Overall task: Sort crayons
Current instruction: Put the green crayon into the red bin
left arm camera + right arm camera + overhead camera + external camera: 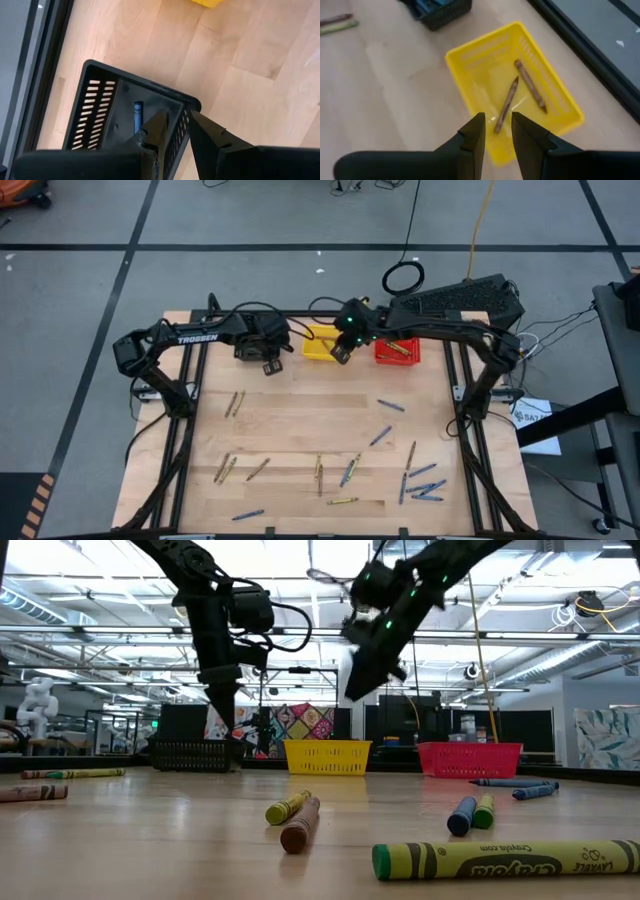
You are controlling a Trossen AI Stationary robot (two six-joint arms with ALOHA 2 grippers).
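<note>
**Q:** Reading the table (pixel 300 415) as a dial seen from above, with 6 o'clock at the near edge, what lies closest?

**A:** Loose crayons (pixel 320 476), spread from 8 o'clock round to 4 o'clock. In the low view, a yellow-green crayon (pixel 510 860) lies across the foreground. Behind it, an olive crayon (pixel 287 807) and a brown crayon (pixel 299 825) lie side by side. A blue cluster (pixel 425 485) sits near 4 o'clock, and a tan pair (pixel 235 403) near 10 o'clock.

**Q:** And farther back?

**A:** Three mesh baskets line the far edge: the black basket (pixel 190 754) at 11 o'clock, the yellow basket (pixel 327 756) at 12 and the red basket (pixel 470 758) at 1.

**Q:** Where are the end effectors?

**A:** The left gripper (pixel 177 115) hangs over the black basket's rim. Its fingers (pixel 155 130) are narrowly parted with nothing between them. A blue crayon (pixel 138 112) lies inside that basket. The right gripper (pixel 497 116) is raised above the yellow basket's near wall. Its fingers (pixel 472 135) are also apart and empty.

**Q:** What does the yellow basket contain?

**A:** Two brown sticks, one (pixel 506 105) lying just beyond the fingertips. The other (pixel 530 86) lies beside it, apart at the near ends and nearly meeting at the far ends.
</note>
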